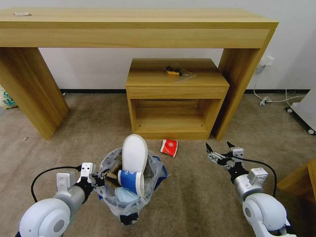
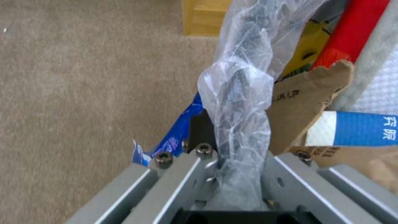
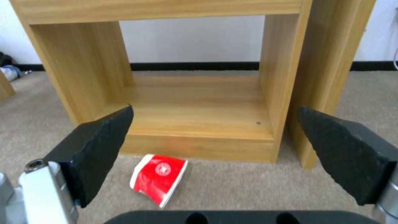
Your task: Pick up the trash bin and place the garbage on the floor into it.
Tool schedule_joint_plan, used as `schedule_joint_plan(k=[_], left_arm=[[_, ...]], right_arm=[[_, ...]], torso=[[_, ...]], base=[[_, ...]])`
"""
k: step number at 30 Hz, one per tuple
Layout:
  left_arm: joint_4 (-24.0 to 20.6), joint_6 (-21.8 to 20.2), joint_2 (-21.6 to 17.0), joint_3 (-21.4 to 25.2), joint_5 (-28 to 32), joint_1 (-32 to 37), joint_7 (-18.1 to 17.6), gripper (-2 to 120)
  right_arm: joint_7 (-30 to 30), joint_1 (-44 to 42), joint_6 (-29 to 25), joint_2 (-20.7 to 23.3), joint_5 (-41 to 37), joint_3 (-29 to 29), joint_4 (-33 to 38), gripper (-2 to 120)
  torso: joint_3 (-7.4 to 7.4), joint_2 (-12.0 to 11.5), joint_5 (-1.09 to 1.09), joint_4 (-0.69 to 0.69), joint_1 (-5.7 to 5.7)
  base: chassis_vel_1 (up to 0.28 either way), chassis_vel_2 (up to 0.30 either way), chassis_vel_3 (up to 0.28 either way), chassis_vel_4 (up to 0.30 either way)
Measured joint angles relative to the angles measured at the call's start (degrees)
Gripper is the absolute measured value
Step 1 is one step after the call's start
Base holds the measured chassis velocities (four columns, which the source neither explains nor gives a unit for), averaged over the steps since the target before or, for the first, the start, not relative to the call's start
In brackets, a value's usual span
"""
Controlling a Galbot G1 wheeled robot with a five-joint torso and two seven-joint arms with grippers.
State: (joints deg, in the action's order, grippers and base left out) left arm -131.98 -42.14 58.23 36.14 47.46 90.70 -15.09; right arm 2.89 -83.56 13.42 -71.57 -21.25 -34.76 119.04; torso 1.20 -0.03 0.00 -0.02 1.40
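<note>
The trash bin (image 1: 130,200), black and lined with a crinkly clear bag, stands low in the middle of the head view. It holds a white foam insole (image 1: 135,153), a blue-white cup (image 1: 131,181) and brown cardboard (image 2: 303,102). My left gripper (image 1: 98,180) is shut on the bin's bag-wrapped rim (image 2: 238,124) at its left side. One piece of garbage, a crushed red-and-white paper cup, lies on the beige floor (image 1: 82,131) just beyond the bin. My right gripper (image 1: 219,146) hovers open to the right of the red cup, with nothing between its black pads (image 3: 95,146).
A small wooden cabinet (image 1: 176,98) stands right behind the red cup, under a long wooden table (image 1: 131,29) whose legs flank it. Cables (image 1: 273,98) and a white wheeled base (image 1: 304,112) lie at the far right. Another wooden piece (image 1: 302,184) is at the right edge.
</note>
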Motion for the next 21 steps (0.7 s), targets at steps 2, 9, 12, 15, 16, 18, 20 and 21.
schedule_joint_plan(k=[2, 9, 12, 15, 16, 18, 20, 21], left_arm=[[-0.1, 0.0, 0.1, 0.0, 0.0, 0.1, -0.1, 0], [-0.7, 0.0, 0.5, 0.2, -0.7, 0.9, -0.2, 0], [-0.7, 0.0, 0.5, 0.2, -0.7, 0.9, -0.2, 0], [-0.8, 0.0, 0.6, 0.3, -0.7, 0.9, -0.2, 0], [-0.8, 0.0, 0.6, 0.3, -0.7, 0.9, -0.2, 0], [-0.8, 0.0, 0.7, 0.4, -0.7, 0.9, -0.2, 0], [-0.9, 0.0, 0.7, 0.6, -0.7, 1.0, -0.2, 0], [-0.9, 0.0, 0.7, 0.8, -0.7, 1.2, -0.2, 0]], right_arm=[[0.2, 0.0, -0.1, 0.0, 0.0, 0.0, -0.1, 100], [0.4, -0.2, -0.4, 0.2, 0.0, 0.1, -0.1, 100], [0.4, -0.3, -0.5, 0.2, 0.1, 0.4, -0.1, 100], [0.4, -0.4, -0.5, 0.1, 0.4, 0.8, -0.2, 100], [0.4, -0.4, -0.6, 0.1, 0.6, 1.1, -0.3, 100], [0.5, -0.4, -0.6, 0.2, 0.8, 1.3, -0.5, 100], [0.5, -0.4, -0.6, 0.2, 0.9, 1.6, -0.8, 100], [0.5, -0.3, -0.6, 0.2, 1.1, 1.8, -1.2, 100]], torso=[[0.00, 0.0, 0.00, -0.01, 0.00], [0.00, 0.0, -0.01, 0.01, 0.00], [0.00, 0.0, -0.01, 0.01, 0.00], [0.00, 0.0, -0.01, 0.00, 0.00], [0.00, 0.0, 0.00, 0.00, 0.00], [0.00, 0.0, -0.03, -0.01, 0.00], [0.00, 0.0, 0.00, -0.01, 0.00], [0.00, 0.0, 0.01, 0.00, 0.00]], base=[[-0.135, 0.124, 0.114, -0.135], [-0.121, 0.134, 0.125, -0.137], [-0.127, 0.136, 0.132, -0.149], [-0.141, 0.133, 0.137, -0.151], [-0.145, 0.124, 0.129, -0.157], [-0.140, 0.132, 0.152, -0.130], [-0.140, 0.146, 0.148, -0.138], [-0.142, 0.152, 0.135, -0.138]])
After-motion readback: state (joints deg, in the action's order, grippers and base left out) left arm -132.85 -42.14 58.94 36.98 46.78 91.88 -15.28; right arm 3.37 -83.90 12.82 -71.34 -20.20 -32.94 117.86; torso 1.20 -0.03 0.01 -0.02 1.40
